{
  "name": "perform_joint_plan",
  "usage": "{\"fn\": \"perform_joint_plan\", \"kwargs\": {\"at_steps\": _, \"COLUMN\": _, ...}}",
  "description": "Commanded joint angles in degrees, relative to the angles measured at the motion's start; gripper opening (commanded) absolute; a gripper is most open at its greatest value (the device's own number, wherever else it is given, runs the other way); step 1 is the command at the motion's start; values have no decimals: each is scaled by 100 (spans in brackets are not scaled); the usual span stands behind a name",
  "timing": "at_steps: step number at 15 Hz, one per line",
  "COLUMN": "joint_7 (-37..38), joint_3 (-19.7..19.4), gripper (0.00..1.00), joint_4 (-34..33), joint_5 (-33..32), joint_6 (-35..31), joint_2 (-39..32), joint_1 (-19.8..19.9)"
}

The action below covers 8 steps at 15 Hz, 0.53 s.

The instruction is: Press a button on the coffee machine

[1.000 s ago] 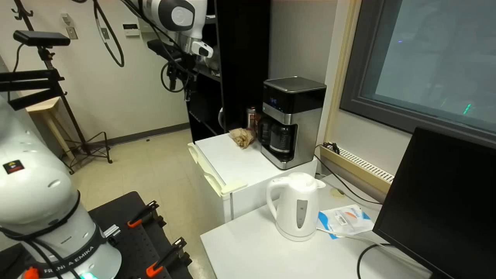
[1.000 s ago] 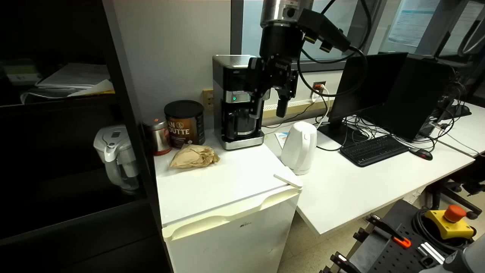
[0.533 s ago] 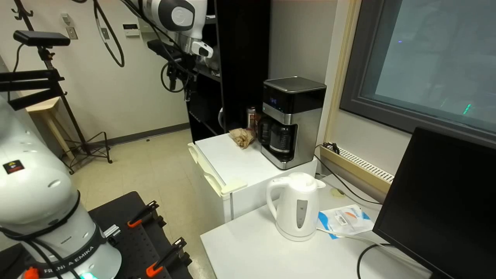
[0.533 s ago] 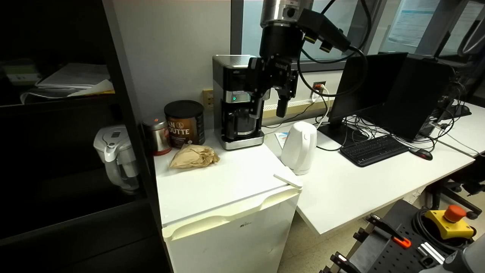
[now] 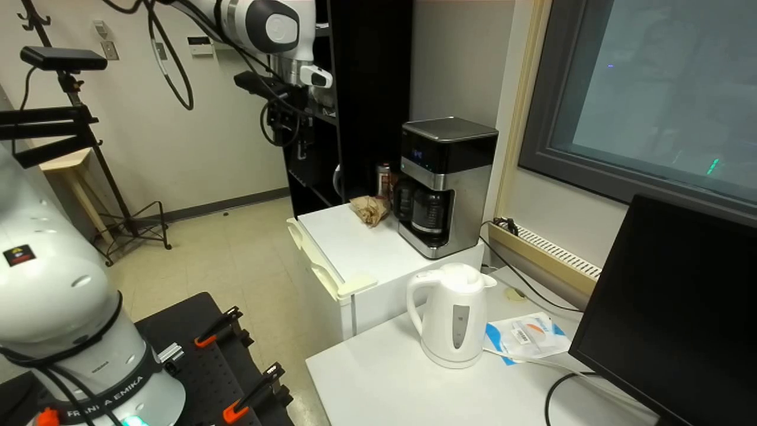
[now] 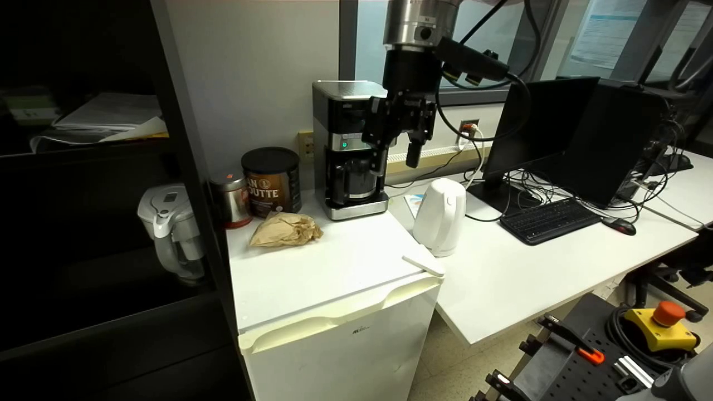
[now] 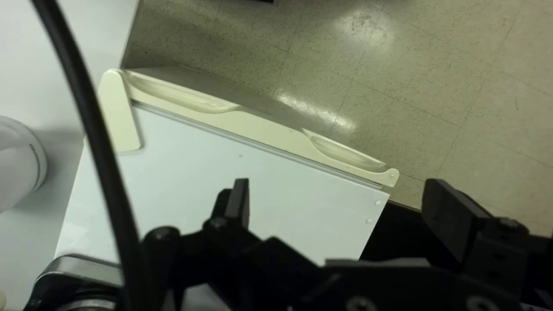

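Observation:
The coffee machine (image 5: 473, 201) stands at the back of the white fridge top, its dark carafe (image 5: 429, 210) inside. It also shows in an exterior view (image 6: 328, 111), with a small green light (image 6: 344, 144) on its silver band. Only its top edge (image 7: 82, 270) shows at the lower left of the wrist view. My gripper (image 6: 395, 160) is open and empty, pointing down, and covers the right part of the machine's front there. In an exterior view the gripper (image 5: 301, 151) hangs well apart from the machine. In the wrist view the fingers (image 7: 238, 201) are wide apart.
The white kettle (image 5: 452, 325) stands on the desk beside the fridge (image 6: 345, 262). A paper bag (image 6: 287, 229), a coffee can (image 6: 272, 186) and a metal canister (image 6: 234, 200) stand left of the machine. A black shelf (image 5: 372, 89) rises beside the fridge. A monitor (image 5: 680, 307) stands on the desk.
Nothing moved between the two earlier moments. Since then my arm and gripper have shifted a little toward the coffee machine's side, and the wrist has tilted slightly. The gripper has stayed open.

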<state>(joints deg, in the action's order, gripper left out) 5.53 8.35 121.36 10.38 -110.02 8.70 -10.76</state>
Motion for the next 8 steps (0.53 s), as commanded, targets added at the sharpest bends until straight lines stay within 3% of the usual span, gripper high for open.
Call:
{"fn": "perform_joint_plan", "kwargs": {"at_steps": 1, "joint_7": 19, "joint_3": 106, "gripper": 100, "joint_4": 209, "joint_5": -757, "joint_6": -645, "joint_2": -11, "joint_1": 110}}
{"fn": "perform_joint_plan", "kwargs": {"at_steps": 8, "joint_7": 606, "joint_3": 194, "gripper": 100, "joint_4": 768, "joint_5": -3010, "joint_6": -2391, "joint_2": -53, "joint_1": 319}}
